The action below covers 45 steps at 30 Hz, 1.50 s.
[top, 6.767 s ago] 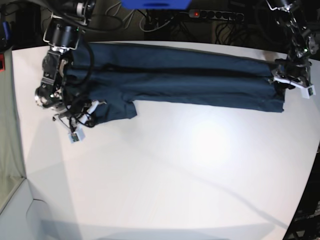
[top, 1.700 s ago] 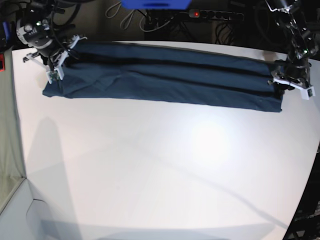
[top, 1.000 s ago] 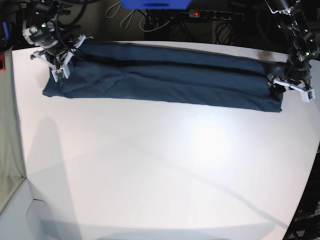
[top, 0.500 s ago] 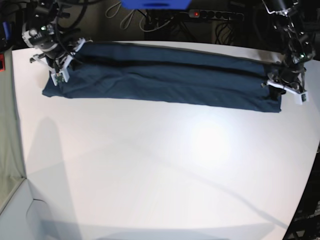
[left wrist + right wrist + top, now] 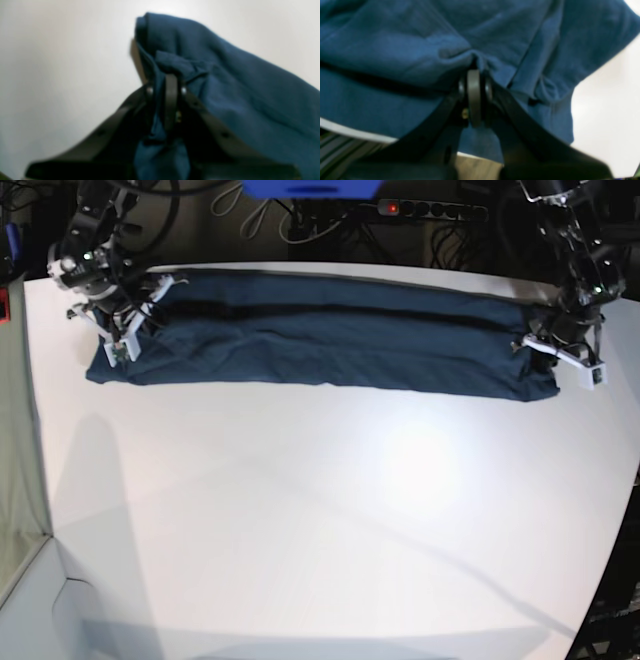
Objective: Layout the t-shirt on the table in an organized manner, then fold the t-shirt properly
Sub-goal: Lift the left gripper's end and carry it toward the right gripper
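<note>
Across the upper part of the frame, the t-shirt [image 5: 320, 335] is lying as a long folded band on the white surface [image 5: 330, 520], with the left tool [image 5: 553, 352] and right tool [image 5: 122, 320] each clenching an end.

Beyond the bench's far edge we see a black power strip [image 5: 425, 210] with a red light, tangled cables [image 5: 330, 235], and a blue object [image 5: 310, 188].
</note>
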Each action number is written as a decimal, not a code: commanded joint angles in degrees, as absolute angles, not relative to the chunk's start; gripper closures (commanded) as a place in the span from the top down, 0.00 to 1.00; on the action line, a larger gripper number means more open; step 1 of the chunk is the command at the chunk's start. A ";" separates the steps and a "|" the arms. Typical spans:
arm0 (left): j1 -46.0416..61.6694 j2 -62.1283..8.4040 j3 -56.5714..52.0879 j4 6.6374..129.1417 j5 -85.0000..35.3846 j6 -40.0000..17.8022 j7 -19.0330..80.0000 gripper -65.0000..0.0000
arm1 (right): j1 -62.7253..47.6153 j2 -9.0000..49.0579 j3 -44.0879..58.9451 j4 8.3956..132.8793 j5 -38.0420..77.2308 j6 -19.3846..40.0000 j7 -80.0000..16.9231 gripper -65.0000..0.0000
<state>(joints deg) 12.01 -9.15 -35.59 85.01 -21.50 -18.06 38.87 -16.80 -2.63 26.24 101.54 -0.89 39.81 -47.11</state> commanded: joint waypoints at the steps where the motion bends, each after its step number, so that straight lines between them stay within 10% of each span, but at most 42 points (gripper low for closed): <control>1: 11.56 -9.27 -35.74 87.78 -22.46 -18.33 37.67 0.00 | -16.48 -2.07 26.15 101.41 -1.01 40.00 -48.22 0.00; 14: 15.52 0.22 -33.27 110.20 -21.85 -18.33 38.37 0.00 | -16.22 -2.07 26.07 98.95 -1.01 40.00 -45.76 0.00; 45: 12.70 4.09 6.29 97.80 -21.76 -17.45 37.67 0.00 | -16.13 -2.42 26.07 98.95 -1.10 40.00 -45.93 0.00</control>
<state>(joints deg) 13.50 3.40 6.15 96.90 -20.84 -16.95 39.33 -15.77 -2.24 26.20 99.00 -0.16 39.64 -44.03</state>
